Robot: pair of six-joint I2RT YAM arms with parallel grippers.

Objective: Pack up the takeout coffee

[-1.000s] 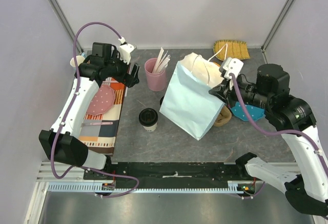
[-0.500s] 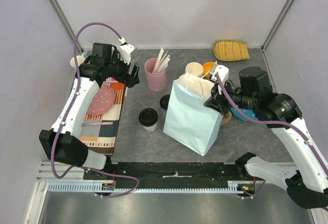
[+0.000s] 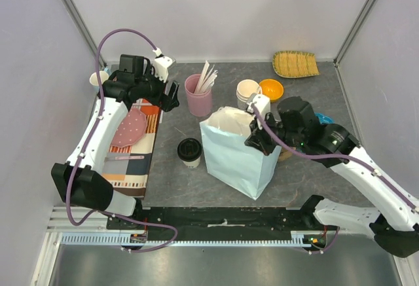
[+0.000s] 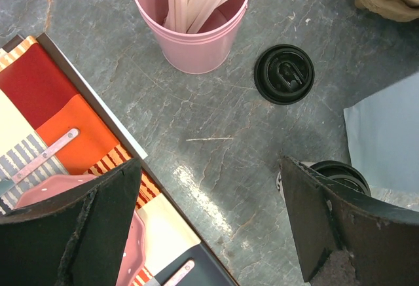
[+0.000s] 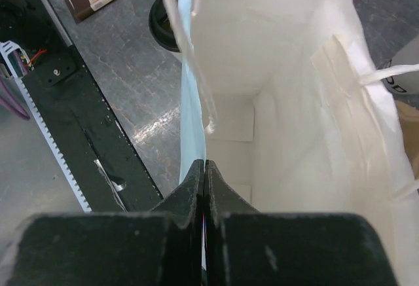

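The takeout coffee [image 3: 190,152], a small white cup with a black lid, stands on the grey table just left of the pale blue paper bag [image 3: 232,158]. The bag stands upright with its mouth open. My right gripper [image 3: 253,139] is shut on the bag's rim; in the right wrist view its jaws [image 5: 205,168] pinch the bag wall, with the white inside of the bag [image 5: 294,103] beyond and the coffee [image 5: 163,17] outside it. My left gripper [image 3: 171,96] hovers open near the pink cup. In the left wrist view the coffee [image 4: 337,170] peeks out beside the right finger [image 4: 340,233].
A pink cup of wooden stirrers [image 3: 198,95] and a loose black lid [image 4: 284,74] sit behind the coffee. A stack of lidless cups [image 3: 247,91], an orange bowl [image 3: 271,89] and a wicker tray [image 3: 296,63] are at the back right. A striped mat with a pink plate [image 3: 129,129] lies at the left.
My right arm has drawn the bag leftward and toward the coffee, standing it more upright. The left arm and the coffee have stayed where they were.
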